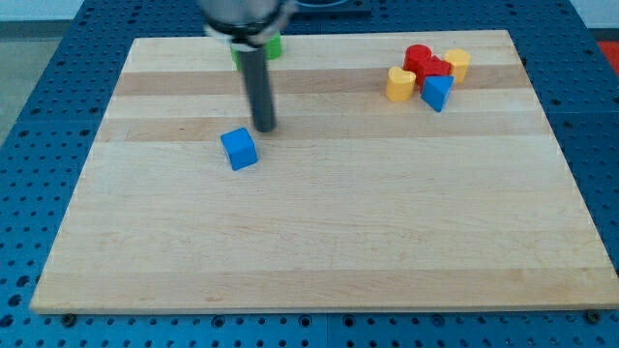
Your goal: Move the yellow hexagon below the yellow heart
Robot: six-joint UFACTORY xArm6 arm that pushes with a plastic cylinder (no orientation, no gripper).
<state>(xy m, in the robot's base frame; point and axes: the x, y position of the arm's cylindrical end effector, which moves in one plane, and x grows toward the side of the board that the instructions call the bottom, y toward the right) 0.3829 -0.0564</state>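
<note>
The yellow heart [399, 84] lies at the view's top right, on the left side of a tight cluster. The yellow hexagon [457, 64] sits at the cluster's upper right, up and to the right of the heart. Between them are a red round block [418, 57] and a red block [435, 70], with a blue triangular block [437, 92] just below. My tip [264, 128] rests far to the left of the cluster, just up and right of a blue cube [239, 149].
A green block [274, 45] shows partly behind the rod near the board's top edge. The wooden board [319, 232] lies on a blue perforated table [39, 116].
</note>
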